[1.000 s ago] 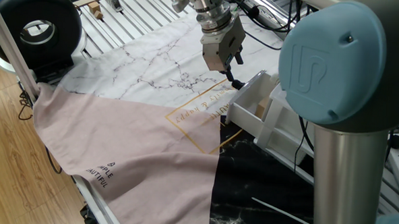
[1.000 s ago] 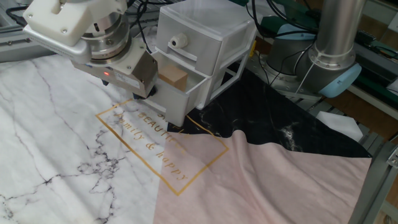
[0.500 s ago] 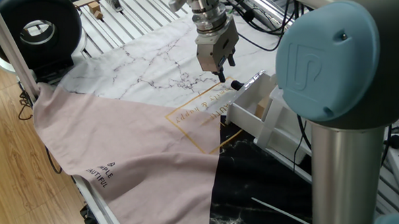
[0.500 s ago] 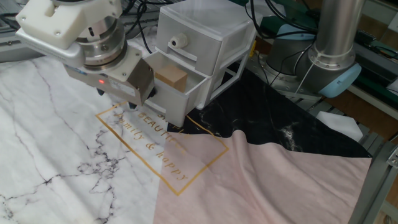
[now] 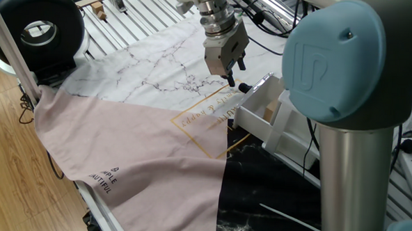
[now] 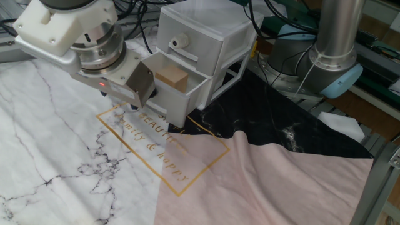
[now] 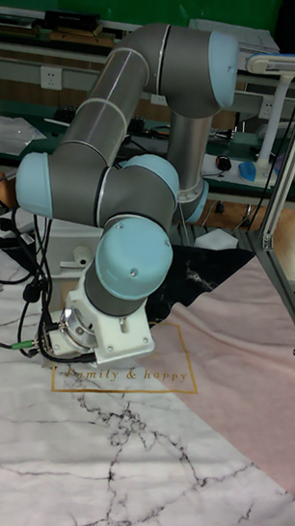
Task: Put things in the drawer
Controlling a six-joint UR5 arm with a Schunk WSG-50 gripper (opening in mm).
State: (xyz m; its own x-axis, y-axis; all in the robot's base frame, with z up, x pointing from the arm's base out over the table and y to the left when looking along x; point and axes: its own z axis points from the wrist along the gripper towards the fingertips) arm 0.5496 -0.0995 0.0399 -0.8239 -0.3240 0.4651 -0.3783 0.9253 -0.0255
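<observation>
The wooden cube [image 6: 172, 76] sits inside the open drawer [image 6: 181, 94], just beyond my gripper [image 5: 230, 77]. My jaws hang beside the drawer knob [image 5: 243, 88], empty. They are apart.

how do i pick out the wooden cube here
Find the white cabinet on the marble-print cloth. Its lower drawer is pulled open, and the cube sits inside: the only light-tan wooden block there.
</observation>
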